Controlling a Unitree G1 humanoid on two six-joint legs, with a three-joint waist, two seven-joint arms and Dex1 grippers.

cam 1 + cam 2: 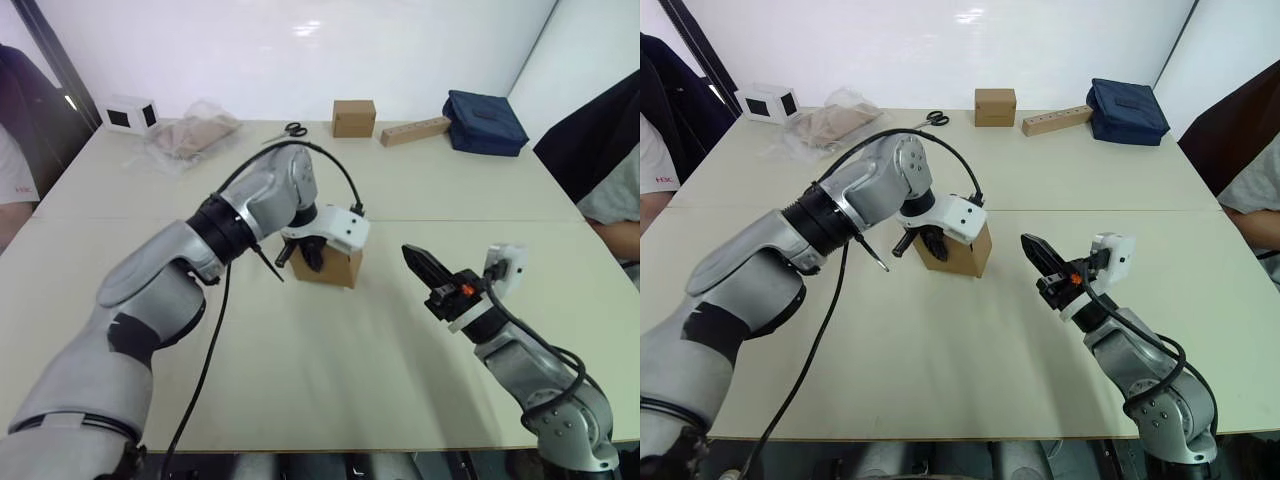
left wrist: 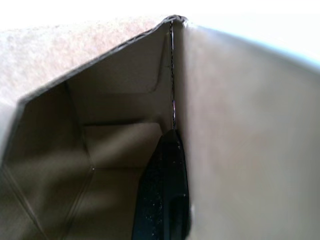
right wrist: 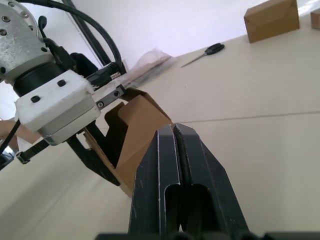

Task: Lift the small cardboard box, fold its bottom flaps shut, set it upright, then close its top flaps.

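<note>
Left eye view: plain unprinted small cardboard box under left gripper.

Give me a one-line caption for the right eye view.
The left gripper reaches into the small cardboard box on the table.

Tabletop: pale beige, one seam line running left to right across the middle of the frame. The small cardboard box sits on it near frame centre, just below the seam.

Along the upper edge of the frame, left to right:
- white cube with dark faces
- clear plastic bag (brownish contents, not identifiable)
- scissors
- smaller brown cardboard cube
- long tan block
- dark blue fabric bag, upper right, just beside the block
</note>
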